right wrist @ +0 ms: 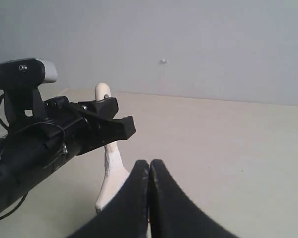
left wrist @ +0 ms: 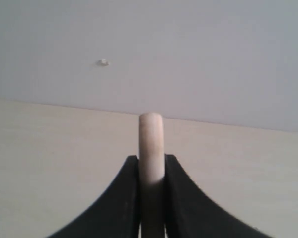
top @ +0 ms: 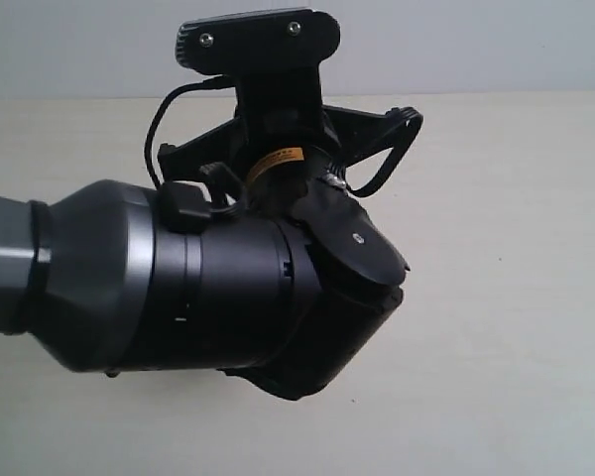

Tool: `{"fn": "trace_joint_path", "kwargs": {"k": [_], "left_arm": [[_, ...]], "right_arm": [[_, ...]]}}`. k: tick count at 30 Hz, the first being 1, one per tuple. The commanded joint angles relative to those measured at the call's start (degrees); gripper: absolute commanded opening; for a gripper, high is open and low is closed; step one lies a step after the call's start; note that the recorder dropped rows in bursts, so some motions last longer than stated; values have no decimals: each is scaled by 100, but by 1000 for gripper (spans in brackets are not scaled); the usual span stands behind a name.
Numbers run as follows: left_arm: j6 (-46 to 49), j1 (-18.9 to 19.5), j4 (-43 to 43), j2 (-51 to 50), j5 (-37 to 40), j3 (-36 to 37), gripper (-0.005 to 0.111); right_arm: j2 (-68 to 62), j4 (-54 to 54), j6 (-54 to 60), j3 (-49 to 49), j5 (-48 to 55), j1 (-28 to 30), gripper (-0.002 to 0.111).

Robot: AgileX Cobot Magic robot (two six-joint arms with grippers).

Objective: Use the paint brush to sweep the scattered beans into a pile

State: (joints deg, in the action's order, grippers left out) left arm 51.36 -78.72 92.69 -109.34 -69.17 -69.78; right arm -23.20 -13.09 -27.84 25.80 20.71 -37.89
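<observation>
The left gripper point(left wrist: 151, 166) pinches the brush point(left wrist: 151, 134) by its handle, end up, probably so the hidden bristles face the table point(left wrist: 49, 148) for sweeping, while the right gripper point(right wrist: 149, 171) hangs nearby, jaws pressed together and empty, and no beans are in view.

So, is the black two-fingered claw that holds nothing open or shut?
Shut. The right gripper has its two black fingers meeting at the tips, with no gap and nothing between them.
</observation>
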Motion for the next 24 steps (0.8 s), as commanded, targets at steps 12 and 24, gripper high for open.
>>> {"fn": "trace_joint_path", "kwargs": {"k": [12,24], "left_arm": [[661,424,725,455,-79,-19,0],[964,574,-536,270,-79,435,0]], "right_arm": [[10,-16,7,-23,-4,-12,0],[10,-16,7,-23,-4,-12,0]]}}
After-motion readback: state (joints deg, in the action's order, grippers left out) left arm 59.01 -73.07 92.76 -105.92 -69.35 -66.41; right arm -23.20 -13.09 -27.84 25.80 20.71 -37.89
